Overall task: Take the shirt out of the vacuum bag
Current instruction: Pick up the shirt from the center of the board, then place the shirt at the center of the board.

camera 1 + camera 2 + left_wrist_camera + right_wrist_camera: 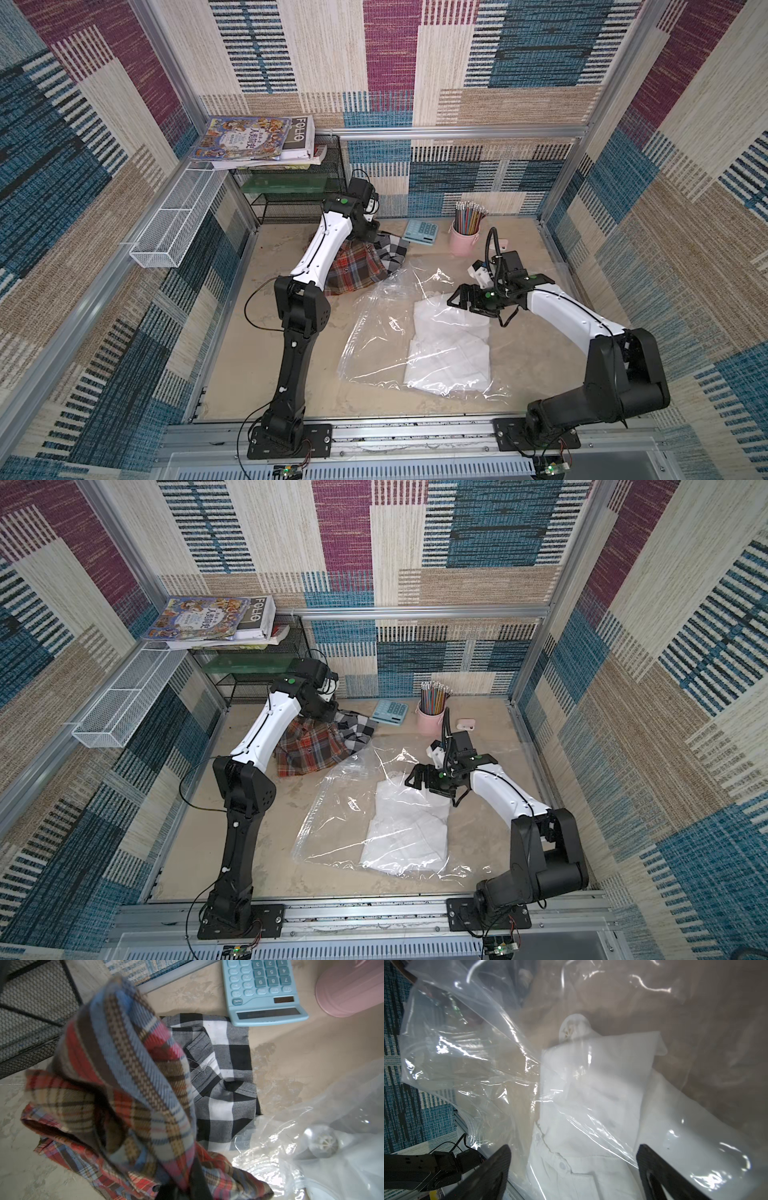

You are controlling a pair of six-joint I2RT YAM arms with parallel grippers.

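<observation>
plastic of the vacuum bag lies crumpled across the middle of the table, and you can see a folded white shirt inside it, on the right arm's side. your right gripper hangs over the bag above that shirt, jaws spread wide, holding nothing. the bag's round white valve shows at the shirt's edge. your left gripper is clamped on a red plaid shirt, holding a fold of it raised outside the bag, beside a black-and-white checked shirt near the blue calculator.
</observation>
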